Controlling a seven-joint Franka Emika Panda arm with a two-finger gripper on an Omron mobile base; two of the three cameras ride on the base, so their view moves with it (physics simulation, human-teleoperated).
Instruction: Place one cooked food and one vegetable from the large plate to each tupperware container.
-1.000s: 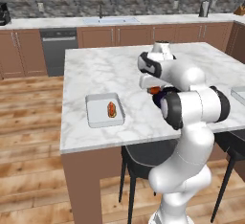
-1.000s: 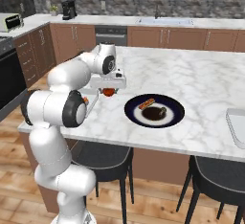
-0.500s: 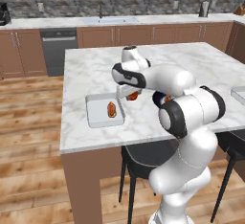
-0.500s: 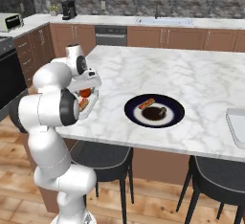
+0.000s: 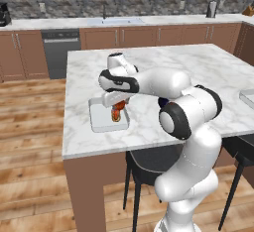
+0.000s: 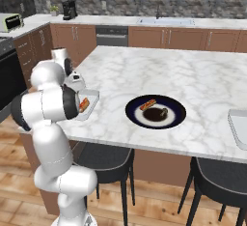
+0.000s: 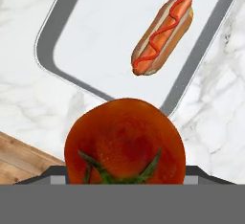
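Closest in the hand view, a red tomato (image 7: 125, 141) with a green stem sits between the fingers, which are spread wide around it and holding it above the desk (image 5: 198, 72). Just beyond it lies the near tupperware container (image 7: 129, 27), a pale tray already carrying a hot dog (image 7: 163, 32) with a red squiggle of sauce. From this camera the tomato appears to hang over the tray's corner and rim rather than squarely over its floor, so the step in hand, as I judge it, is setting the vegetable down beside the hot dog. To do that well, the gripper (image 5: 118, 111) should shift further over the bare part of the tray, away from the hot dog, and come low before letting go, since a round tomato dropped from height or onto the rim is likely to roll out onto the marble. Farther along the desk, the large plate (image 6: 155, 112) holds another hot dog (image 6: 147, 105) and a dark item I cannot identify. Beyond that, at the desk's far edge, the second tupperware container (image 6: 239, 127) shows no food on the part in view.
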